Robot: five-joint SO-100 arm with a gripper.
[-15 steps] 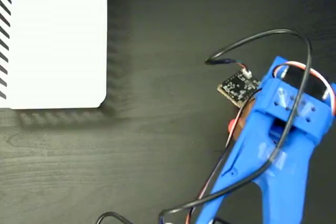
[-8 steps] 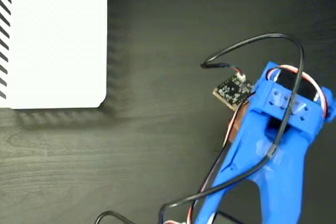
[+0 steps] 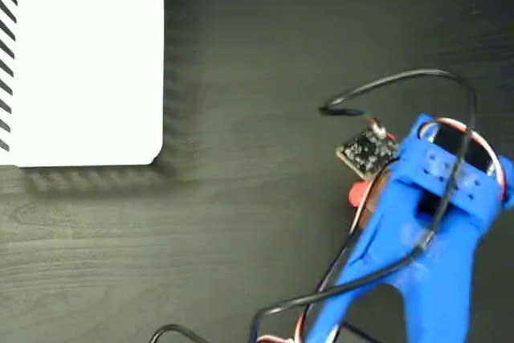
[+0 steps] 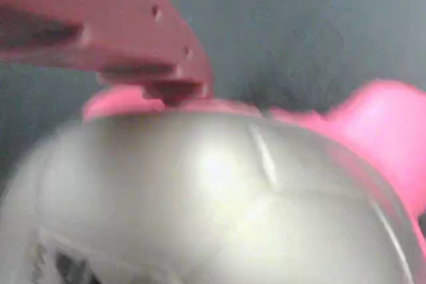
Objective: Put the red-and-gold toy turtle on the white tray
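Gripper (image 3: 373, 198) fingers are hidden under the blue arm (image 3: 418, 255), so the grip cannot be told. A red bit of the toy turtle (image 3: 358, 193) is seen beside it (shiny shell (image 4: 213, 204) fills the wrist view). White tray (image 3: 80, 70) is far off at ten o'clock.

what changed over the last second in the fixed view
The blue arm shifted slightly: up and left half a second ago, now back down and right, with its small circuit board and black cable lower in the picture. A sliver of the red-and-gold toy turtle shows beside the arm again. Whether the gripper has taken hold cannot be told. The white tray stayed put.
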